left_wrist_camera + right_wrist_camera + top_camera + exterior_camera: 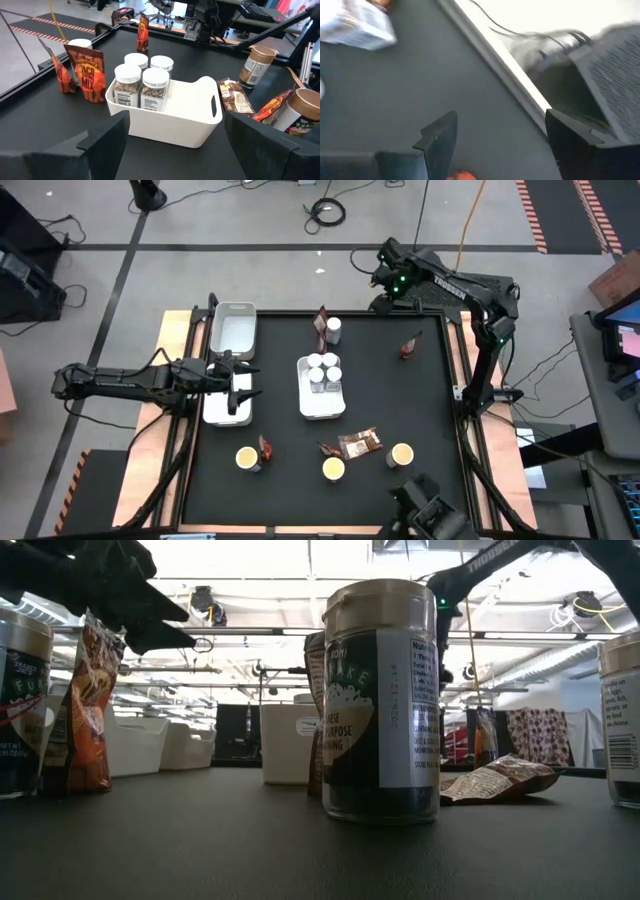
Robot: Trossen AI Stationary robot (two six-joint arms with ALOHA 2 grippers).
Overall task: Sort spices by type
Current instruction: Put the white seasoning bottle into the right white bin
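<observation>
Sorting part done: four white-capped jars [323, 368] stand in the middle tray [322, 402], tubs [333, 469] and packets [359, 443] lie loose along the near desk [420, 400]; left gripper [243, 374] and right gripper [383, 283], fingers spread and empty, next need a loose piece to grasp.

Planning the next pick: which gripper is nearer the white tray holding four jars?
Left. The left gripper hovers beside the tray; the right gripper is at the table's far edge.

Matt black table [420, 410]; smooth white plastic tray [195, 117]; 4 clear jars [142, 82]; crinkly glossy packets [85, 72].
</observation>
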